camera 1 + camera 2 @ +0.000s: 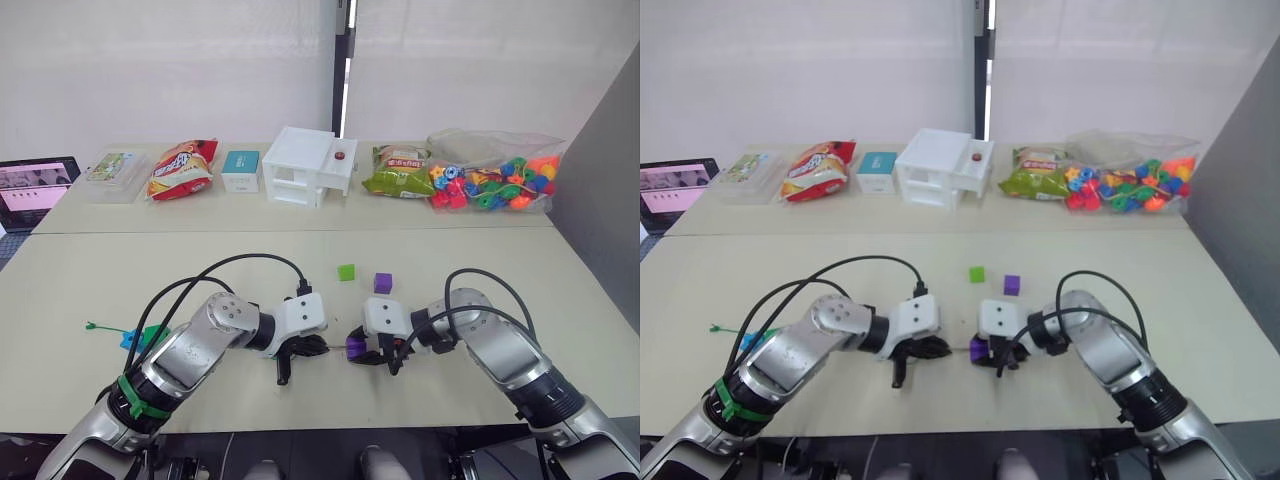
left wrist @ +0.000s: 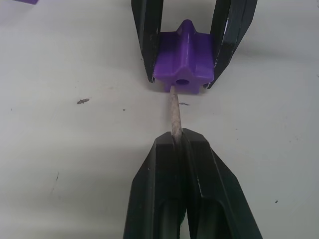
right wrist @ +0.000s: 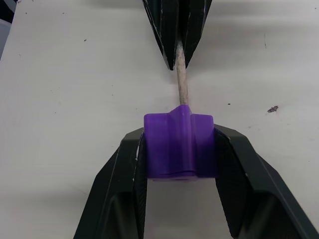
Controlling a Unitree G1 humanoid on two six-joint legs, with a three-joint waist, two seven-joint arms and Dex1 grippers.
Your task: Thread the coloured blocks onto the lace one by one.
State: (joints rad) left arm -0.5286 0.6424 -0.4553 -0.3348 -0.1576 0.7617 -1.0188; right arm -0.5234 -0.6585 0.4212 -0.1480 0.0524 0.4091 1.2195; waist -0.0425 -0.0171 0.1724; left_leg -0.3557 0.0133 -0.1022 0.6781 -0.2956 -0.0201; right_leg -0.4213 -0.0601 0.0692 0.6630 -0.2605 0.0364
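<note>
At table rear, clear bag (image 1: 495, 170) holds mixed beads (image 1: 490, 187).

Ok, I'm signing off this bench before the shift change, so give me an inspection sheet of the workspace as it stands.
Surface: beige table, small dark specks near the grippers.
Job's things: purple block clamped in the right gripper; the lace tip meets its underside just below the hole. Light green block and second purple block lie loose beyond. Green lace end trails by the left arm.
Clutter: snack bags, white drawer box, teal box, bag of mixed beads, on the far table.
Grippers: left gripper pinches the lace tip.
Cables: black loops over both wrists.
Surroundings: white curtains, screen far left.
</note>
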